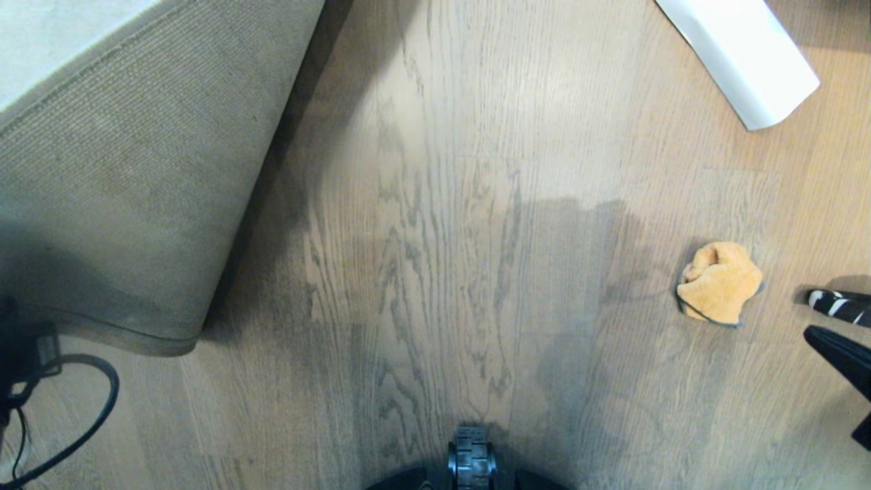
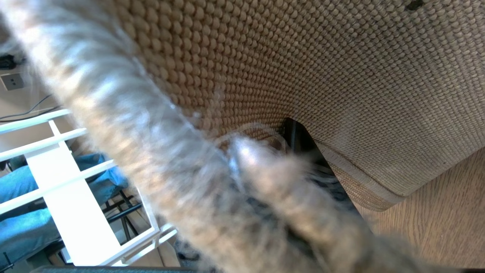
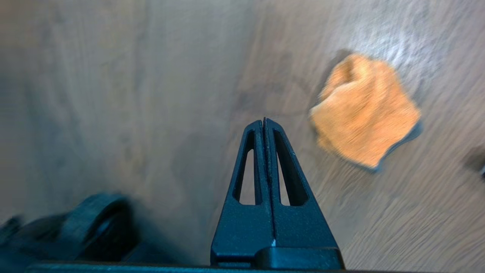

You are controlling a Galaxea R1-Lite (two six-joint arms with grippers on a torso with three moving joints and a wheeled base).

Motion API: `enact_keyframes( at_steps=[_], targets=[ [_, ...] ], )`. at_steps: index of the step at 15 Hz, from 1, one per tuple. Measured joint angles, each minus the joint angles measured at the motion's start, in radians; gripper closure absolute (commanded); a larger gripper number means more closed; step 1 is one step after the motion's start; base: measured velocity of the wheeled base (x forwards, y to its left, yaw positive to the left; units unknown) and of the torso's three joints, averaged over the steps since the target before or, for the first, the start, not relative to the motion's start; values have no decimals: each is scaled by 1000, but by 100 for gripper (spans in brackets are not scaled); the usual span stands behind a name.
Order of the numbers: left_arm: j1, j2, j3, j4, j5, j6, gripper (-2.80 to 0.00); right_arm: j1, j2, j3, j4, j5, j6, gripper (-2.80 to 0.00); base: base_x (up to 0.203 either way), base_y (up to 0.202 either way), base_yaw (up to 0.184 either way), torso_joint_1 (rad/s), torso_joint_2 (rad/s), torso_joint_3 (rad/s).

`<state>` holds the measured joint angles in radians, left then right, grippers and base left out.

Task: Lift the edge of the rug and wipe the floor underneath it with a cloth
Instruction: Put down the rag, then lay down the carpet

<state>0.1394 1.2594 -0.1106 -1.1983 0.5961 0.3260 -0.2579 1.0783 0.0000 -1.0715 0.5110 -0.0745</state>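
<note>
The rug (image 1: 122, 190) is raised at the left, its corner folded up so the beige woven backing (image 2: 341, 76) faces me. My left gripper (image 2: 295, 151) holds that edge. The grey pile drapes over its fingers and hides nearly all of them. The bare floor (image 1: 442, 238) lies exposed beside the rug. The orange cloth (image 1: 720, 282) lies crumpled on the floor at the right, loose. My right gripper (image 3: 264, 120) hangs above the floor with its fingers pressed together and nothing between them. The cloth (image 3: 363, 110) sits a short way off to its side. In the head view this gripper (image 1: 816, 337) just enters at the right edge.
A white rolled sheet of paper (image 1: 742, 54) lies at the far right. A black cable (image 1: 88, 408) loops in the air from my left arm. My base wheel (image 1: 471, 463) shows at the bottom. A white frame (image 2: 64, 189) and a person's blue trouser legs (image 2: 15, 197) are beyond the rug.
</note>
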Motion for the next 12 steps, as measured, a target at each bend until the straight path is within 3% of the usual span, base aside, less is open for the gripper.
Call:
enact_keyframes(
  at_steps=[5,8,10,12],
  targets=[
    [0,-1,2,1,0,-1,0,0,-391,-40,472,65,-1,0,0,0,0,0,0,0],
    [1,-4,3,2,0,-2,0,4,-624,-104,842,55,-17,0,0,0,0,0,0,0],
    [1,-9,8,3,7,-1,0,5,-722,-101,1039,-68,-64,0,0,0,0,0,0,0],
    [1,-14,11,3,14,-1,0,6,-763,-70,1077,-243,-87,0,0,0,0,0,0,0]
  ],
)
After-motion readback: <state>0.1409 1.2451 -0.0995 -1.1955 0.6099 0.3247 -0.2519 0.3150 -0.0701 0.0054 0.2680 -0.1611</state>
